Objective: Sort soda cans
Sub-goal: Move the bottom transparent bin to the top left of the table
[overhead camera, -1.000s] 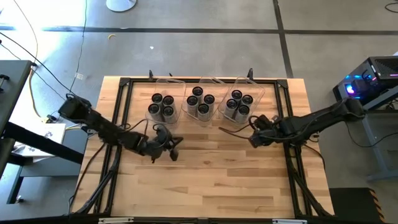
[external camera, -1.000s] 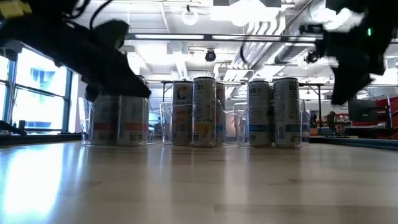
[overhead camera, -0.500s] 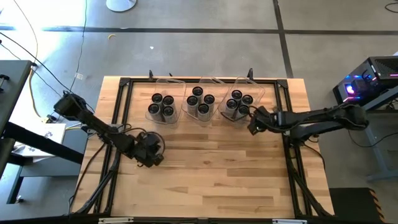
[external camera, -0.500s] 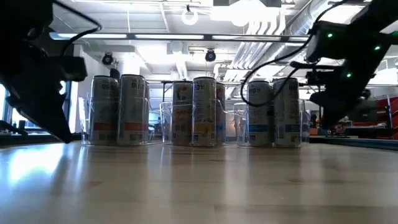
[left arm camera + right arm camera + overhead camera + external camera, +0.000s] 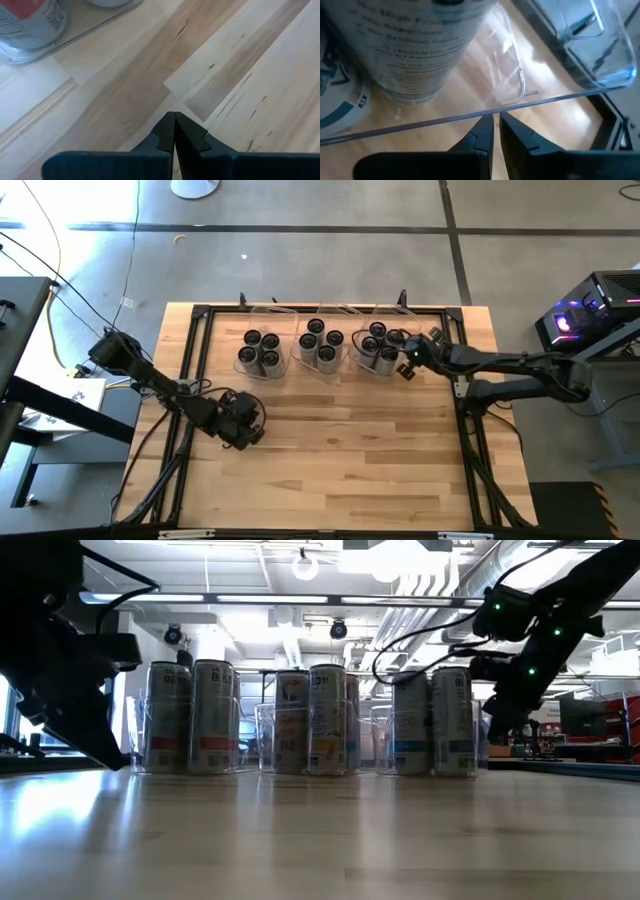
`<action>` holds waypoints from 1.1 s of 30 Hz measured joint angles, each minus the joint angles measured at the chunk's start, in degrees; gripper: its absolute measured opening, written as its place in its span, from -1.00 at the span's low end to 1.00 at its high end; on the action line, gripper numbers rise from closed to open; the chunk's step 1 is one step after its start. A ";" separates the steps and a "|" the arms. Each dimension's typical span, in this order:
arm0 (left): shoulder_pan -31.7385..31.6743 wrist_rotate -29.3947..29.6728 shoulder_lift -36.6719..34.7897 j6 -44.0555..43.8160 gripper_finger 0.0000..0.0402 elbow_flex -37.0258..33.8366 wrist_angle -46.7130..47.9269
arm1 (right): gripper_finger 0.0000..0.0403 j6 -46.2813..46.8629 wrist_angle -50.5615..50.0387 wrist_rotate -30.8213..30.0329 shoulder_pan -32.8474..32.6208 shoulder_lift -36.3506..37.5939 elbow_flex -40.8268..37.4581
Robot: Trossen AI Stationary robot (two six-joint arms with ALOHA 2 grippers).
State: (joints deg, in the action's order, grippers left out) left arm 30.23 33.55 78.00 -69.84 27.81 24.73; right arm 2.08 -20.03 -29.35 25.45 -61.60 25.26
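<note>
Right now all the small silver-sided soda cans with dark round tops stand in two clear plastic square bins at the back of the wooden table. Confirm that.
Not quite: the soda cans stand in three clear plastic square bins, not two. The high view shows three separate groups side by side at the back of the wooden table.

Bright ceiling lights (image 5: 305, 565) overhead; glare on table (image 5: 60, 810); low view backlit, arms silhouetted.

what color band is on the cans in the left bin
Red-orange, on the cans in the left bin; the low view shows it best.
</note>
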 joint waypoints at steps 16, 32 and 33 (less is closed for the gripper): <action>-0.08 1.24 0.00 -3.48 -1.00 0.00 0.15 | -0.89 -23.16 19.89 11.95 12.94 -10.56 0.07; 0.12 2.42 0.00 -26.24 -0.64 -1.31 24.64 | -0.89 -28.70 26.01 15.09 18.80 -15.47 0.14; 0.00 3.62 0.01 -28.17 -0.59 -2.17 25.49 | -0.89 -27.39 24.80 14.33 18.36 -14.11 0.15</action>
State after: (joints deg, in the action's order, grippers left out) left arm 30.23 37.17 78.01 -98.01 25.65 50.22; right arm -25.31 4.76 -15.02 43.81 -75.71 25.41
